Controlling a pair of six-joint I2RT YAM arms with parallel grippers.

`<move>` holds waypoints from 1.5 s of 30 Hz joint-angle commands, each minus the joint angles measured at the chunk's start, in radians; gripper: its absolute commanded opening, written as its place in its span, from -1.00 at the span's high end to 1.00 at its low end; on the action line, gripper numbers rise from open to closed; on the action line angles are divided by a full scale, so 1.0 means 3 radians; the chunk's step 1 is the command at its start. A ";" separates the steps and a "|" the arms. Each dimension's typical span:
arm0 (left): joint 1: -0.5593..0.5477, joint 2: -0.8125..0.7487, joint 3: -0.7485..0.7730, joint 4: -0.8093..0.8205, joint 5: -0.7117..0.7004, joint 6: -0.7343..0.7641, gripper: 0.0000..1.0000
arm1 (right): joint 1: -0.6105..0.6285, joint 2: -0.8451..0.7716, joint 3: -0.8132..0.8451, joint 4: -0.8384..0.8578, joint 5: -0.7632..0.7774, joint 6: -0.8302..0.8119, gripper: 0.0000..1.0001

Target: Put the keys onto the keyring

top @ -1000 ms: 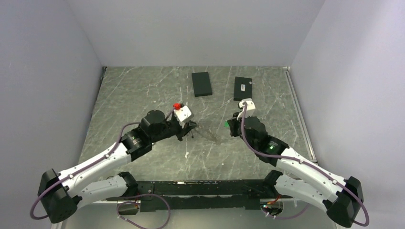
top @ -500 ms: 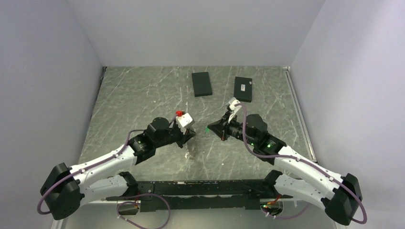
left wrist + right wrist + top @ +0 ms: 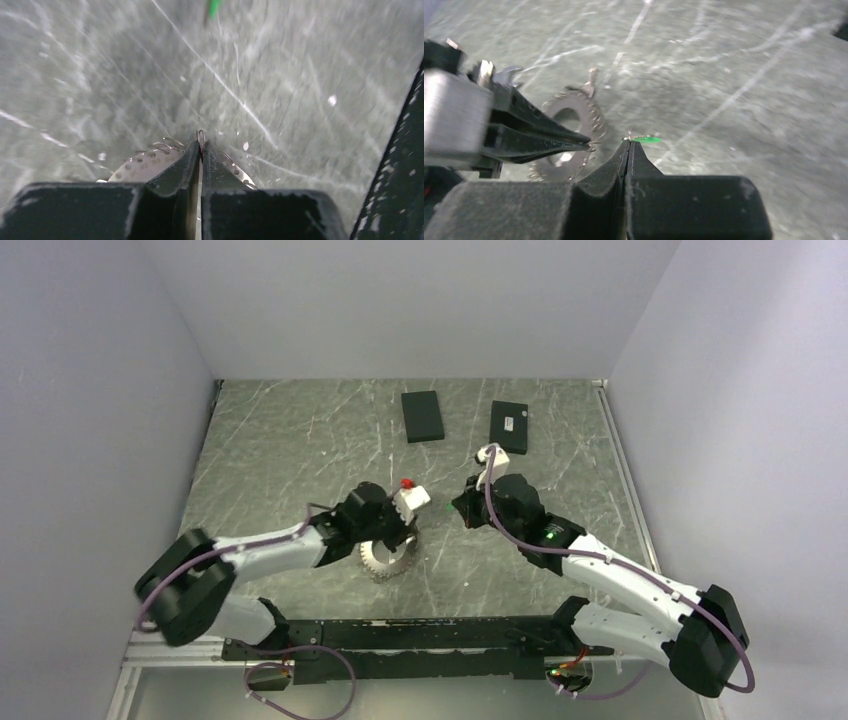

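The keyring point(image 3: 388, 562) is a dark grey toothed ring hanging tilted under my left gripper point(image 3: 407, 532), near the front middle of the table. In the left wrist view the left gripper point(image 3: 201, 145) is shut on a small wire loop at the keyring's point(image 3: 145, 165) edge. My right gripper point(image 3: 461, 508) sits just right of it, shut on a thin key with a green tag point(image 3: 647, 139). The right wrist view shows the right gripper point(image 3: 628, 142) close to the keyring point(image 3: 594, 117), with the left fingers point(image 3: 544, 137) pinching its rim. The green tag point(image 3: 214, 7) shows at the top of the left wrist view.
Two flat black rectangular boxes point(image 3: 422, 416) point(image 3: 509, 426) lie at the back of the marbled table point(image 3: 280, 440). Grey walls close in the left, right and back. A black rail point(image 3: 420, 635) runs along the near edge between the arm bases.
My left arm has moved down and toward the near edge, and the keyring now shows hanging from its gripper. The right gripper reached left with the green-tagged key, then drew back slightly.
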 commanded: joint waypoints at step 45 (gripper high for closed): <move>-0.0024 0.0381 0.0555 -0.0607 -0.0201 -0.0299 -0.46 | -0.0427 -0.0319 -0.0194 -0.0086 0.0335 0.0144 1.00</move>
